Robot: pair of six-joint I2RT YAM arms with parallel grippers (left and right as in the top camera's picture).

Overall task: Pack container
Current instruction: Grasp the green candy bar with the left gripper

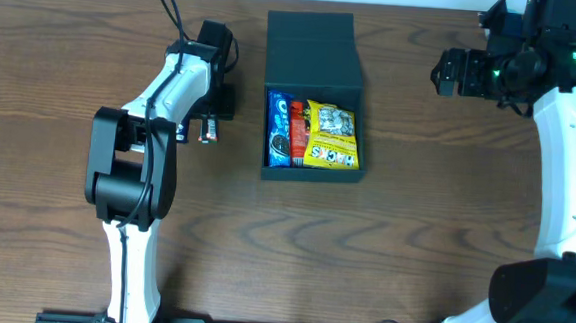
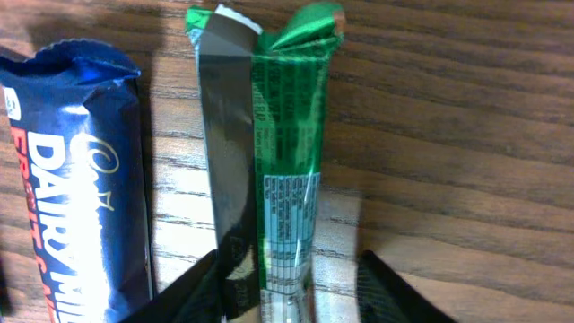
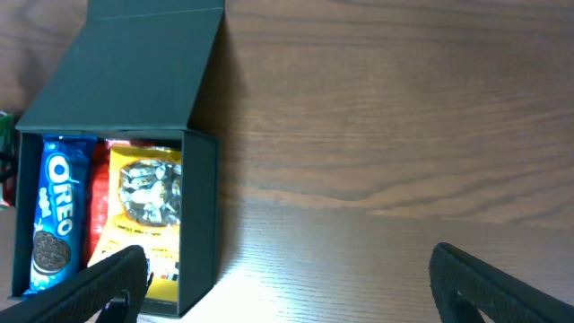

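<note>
The dark container [image 1: 308,175] stands open at mid-table, its flap lid [image 1: 313,45] folded back. Inside lie a blue Oreo packet [image 1: 279,127], a red packet [image 1: 296,132] and a yellow packet [image 1: 332,136]. It also shows in the right wrist view [image 3: 199,215]. My left gripper [image 1: 214,112] is low over the table to the left of the container. Its open fingers [image 2: 291,265] straddle a green snack packet [image 2: 287,152], with a gap on the right side. A blue Dairy Milk bar [image 2: 81,179] lies beside it. My right gripper [image 1: 444,71] is open wide and empty [image 3: 296,292], to the right of the container.
The wooden table [image 1: 383,247] holds nothing else in view. Ends of the snack packets [image 1: 207,130] peek out below the left gripper. The arm bases stand at the front left [image 1: 126,272] and front right [image 1: 535,297].
</note>
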